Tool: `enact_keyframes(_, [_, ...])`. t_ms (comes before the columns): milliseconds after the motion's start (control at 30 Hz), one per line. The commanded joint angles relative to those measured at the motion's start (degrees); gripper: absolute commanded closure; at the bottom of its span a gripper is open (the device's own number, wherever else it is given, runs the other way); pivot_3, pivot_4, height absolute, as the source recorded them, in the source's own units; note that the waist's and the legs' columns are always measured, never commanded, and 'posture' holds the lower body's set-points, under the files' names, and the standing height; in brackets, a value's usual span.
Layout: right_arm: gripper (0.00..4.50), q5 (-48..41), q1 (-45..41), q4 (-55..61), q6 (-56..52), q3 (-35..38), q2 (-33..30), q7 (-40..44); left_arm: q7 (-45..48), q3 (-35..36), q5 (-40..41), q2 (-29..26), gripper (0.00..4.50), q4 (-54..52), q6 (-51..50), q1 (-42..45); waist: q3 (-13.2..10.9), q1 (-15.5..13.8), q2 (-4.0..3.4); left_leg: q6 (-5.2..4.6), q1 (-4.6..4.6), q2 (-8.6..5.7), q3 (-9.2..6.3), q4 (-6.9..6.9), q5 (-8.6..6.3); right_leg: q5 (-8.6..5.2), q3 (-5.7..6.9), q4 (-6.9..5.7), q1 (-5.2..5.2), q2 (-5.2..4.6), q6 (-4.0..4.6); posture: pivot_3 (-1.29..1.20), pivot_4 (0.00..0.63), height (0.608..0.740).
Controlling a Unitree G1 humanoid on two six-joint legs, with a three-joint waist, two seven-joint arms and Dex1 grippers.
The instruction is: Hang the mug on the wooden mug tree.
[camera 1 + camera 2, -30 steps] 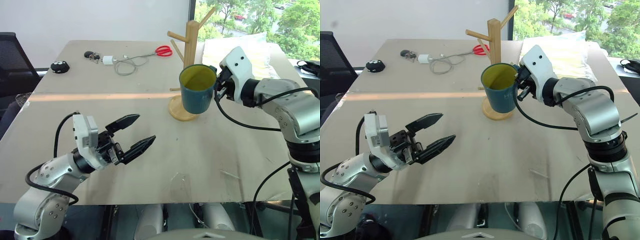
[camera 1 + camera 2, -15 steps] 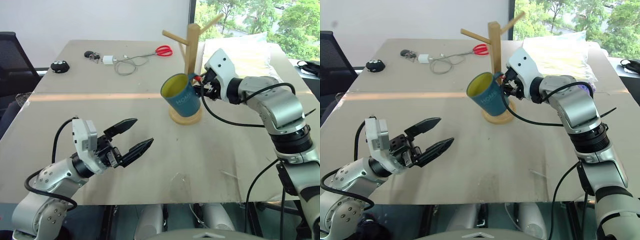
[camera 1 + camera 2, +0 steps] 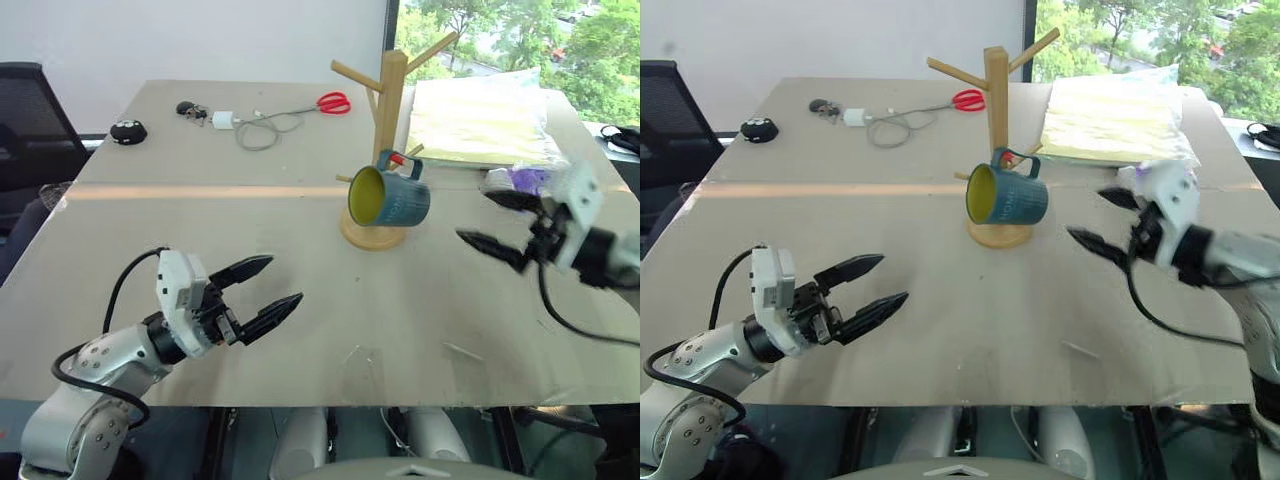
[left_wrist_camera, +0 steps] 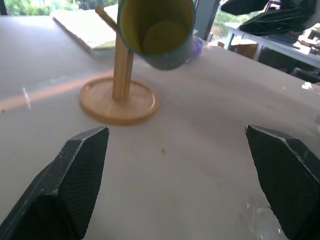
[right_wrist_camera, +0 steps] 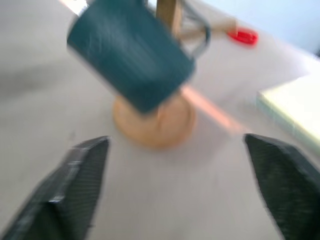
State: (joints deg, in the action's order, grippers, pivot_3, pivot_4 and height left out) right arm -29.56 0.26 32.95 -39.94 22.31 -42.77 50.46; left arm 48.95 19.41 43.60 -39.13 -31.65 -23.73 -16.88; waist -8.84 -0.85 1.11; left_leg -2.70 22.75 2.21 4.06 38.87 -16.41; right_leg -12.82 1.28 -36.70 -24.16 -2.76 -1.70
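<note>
On the red-tipped peg of the wooden mug tree hangs the mug by its handle, tilted, yellow inside facing the left gripper. To the right of the tree the right gripper has its fingers spread wide, apart from the mug. Left gripper's fingers are spread too, holding nothing.

mug hanging tilted on wooden mug tree, right end effector spread, apart

The mug was dark teal outside, yellow inside; the mug tree pale wood, one peg red-tipped; scissors red-handled.
</note>
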Motion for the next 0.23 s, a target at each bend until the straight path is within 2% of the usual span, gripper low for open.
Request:
enact_keyframes(33, [0.02,0.6,11.3,2.7,7.4,8.5,0.6,4.2,3.6,2.5,-1.8,-1.2,0.00,2.3,2.6,-2.2,0.0,0.0,-0.05,0.00,0.00,0.00,0.02,0.00,0.00,-0.02,-0.03,0.00,0.00,-0.02,-0.02,0.00,0.150,0.740])
enact_keyframes(133, [0.02,0.1,18.3,3.4,10.4,11.9,1.7,5.0,5.8,3.9,-2.7,-1.7,0.00,4.6,3.7,-3.6,0.0,0.5,0.01,-0.01,-0.13,0.02,0.20,0.01,0.00,-0.14,-0.22,-0.01,-0.01,-0.01,-0.26,0.00,0.150,0.740])
enact_keyframes(233, [0.02,0.5,22.0,3.4,12.7,12.1,2.4,4.8,7.1,4.1,-4.2,-2.1,0.00,6.6,4.5,-3.9,0.0,0.7,0.03,-0.01,-0.43,0.08,0.27,0.03,0.00,-0.15,-0.25,-0.02,0.19,-0.03,-0.28,0.00,0.150,0.740])
